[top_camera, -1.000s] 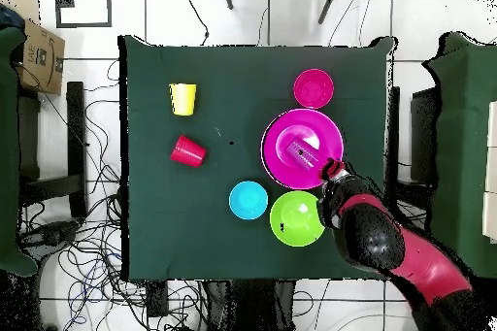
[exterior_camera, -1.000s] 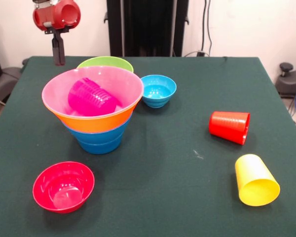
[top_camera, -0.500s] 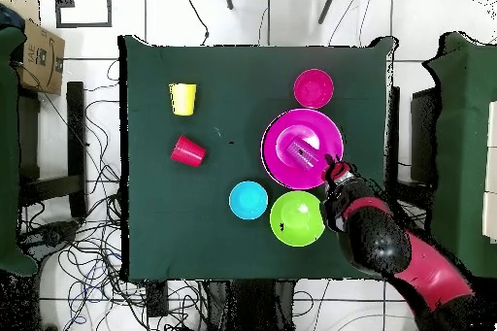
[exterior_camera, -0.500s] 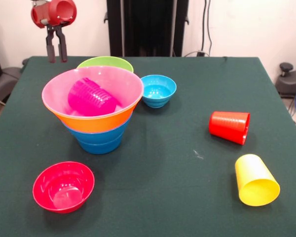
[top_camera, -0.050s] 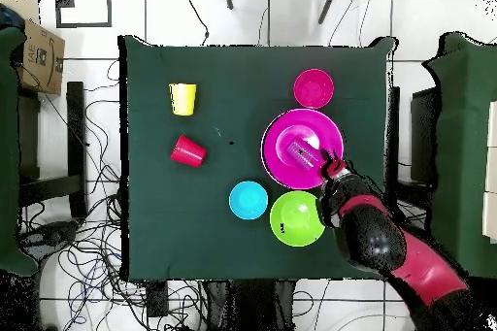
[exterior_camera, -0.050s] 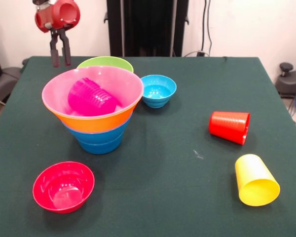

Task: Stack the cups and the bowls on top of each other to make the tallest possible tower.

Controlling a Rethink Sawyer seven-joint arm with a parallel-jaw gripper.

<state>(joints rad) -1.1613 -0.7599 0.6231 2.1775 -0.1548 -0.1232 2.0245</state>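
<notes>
At unchanged height, end effector (exterior_camera, -0.050s: 60, 61) (parted, empty) hangs behind the tower (exterior_camera, -0.050s: 92, 108).

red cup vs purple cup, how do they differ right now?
The red cup lies on its side on the bare table; the purple cup lies tilted inside the pink bowl atop the tower. Red looks opaque, purple translucent. Neither stands upright; both are ribbed.

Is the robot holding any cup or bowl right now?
No. The gripper is open and empty, hanging above the table behind the tower. The purple cup just lies inside the pink bowl.
</notes>
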